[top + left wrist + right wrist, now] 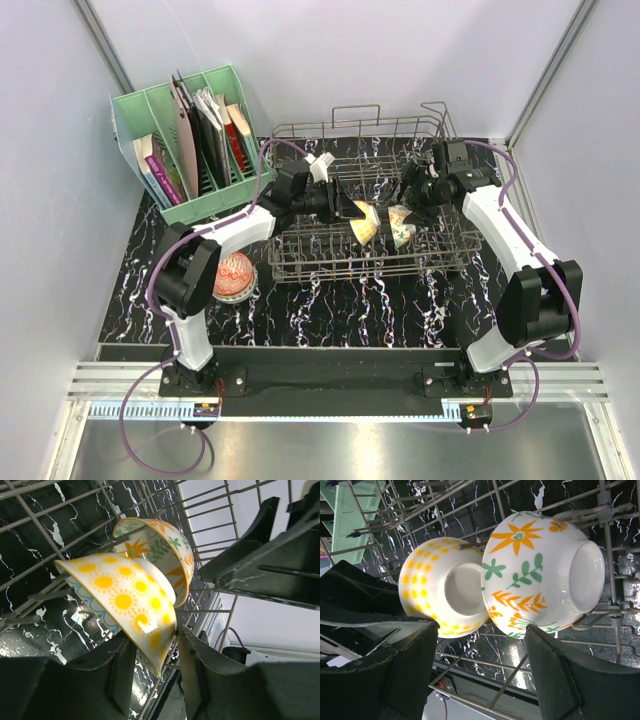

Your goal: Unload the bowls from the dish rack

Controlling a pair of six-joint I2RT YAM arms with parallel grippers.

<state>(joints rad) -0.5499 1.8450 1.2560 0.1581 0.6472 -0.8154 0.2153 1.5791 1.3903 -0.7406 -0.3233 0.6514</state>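
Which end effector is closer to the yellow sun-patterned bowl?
Left. The left end effector straddles the rim of the yellow sun-patterned bowl; the right end effector straddles the rim of the neighbouring floral bowl.

Parted gripper [155,647] astride yellow bowl [120,597] rim, floral bowl [162,547] behind

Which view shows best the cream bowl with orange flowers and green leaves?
The right wrist view: the floral cream ceramic bowl shows its outside and foot ring. In the left wrist view the yellow sun-patterned bowl covers part of it; the top view shows it small.
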